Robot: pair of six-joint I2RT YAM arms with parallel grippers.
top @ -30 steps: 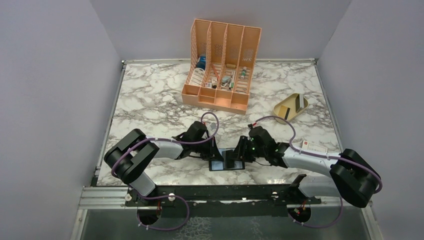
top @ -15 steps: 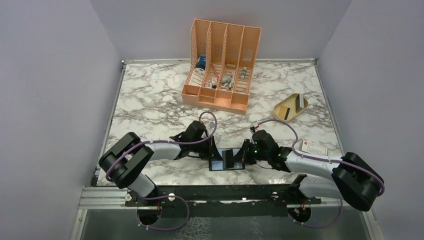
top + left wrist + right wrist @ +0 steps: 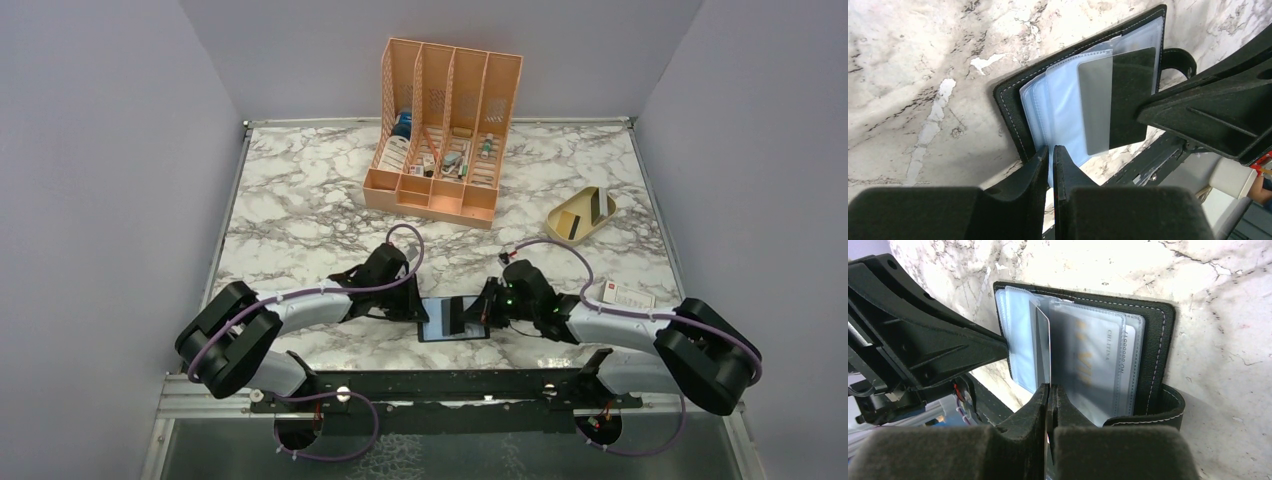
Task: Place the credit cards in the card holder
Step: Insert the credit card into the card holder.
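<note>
Since my right gripper [image 3: 484,312] has closed within the last second, the top view now records it clamped near the middle of the card holder [image 3: 455,318], which lies open between my two wrists. My left gripper [image 3: 416,306] has drawn back to the holder's left edge. Well behind and right of the holder, the beige dish [image 3: 580,214] holds what appear to be two dark cards [image 3: 597,206] leaning upright. A whitish card [image 3: 626,296] with a red mark lies right of the holder, beside my right forearm. The orange organizer [image 3: 441,130], behind the holder, carries small items I cannot identify.

Left wrist view: my fingers stand almost together at the edge of a clear sleeve [image 3: 1063,100]; whether they still pinch it I cannot tell. A dark credit card [image 3: 1128,85] sits half under that sleeve.

Right wrist view: my jaws are clenched on that card, seen edge-on. A filed card with gold lettering [image 3: 1088,360] occupies the holder's right-hand sleeve.

Assessment: insertion is under way but the card is not seated; further cards remain outside the holder.
</note>
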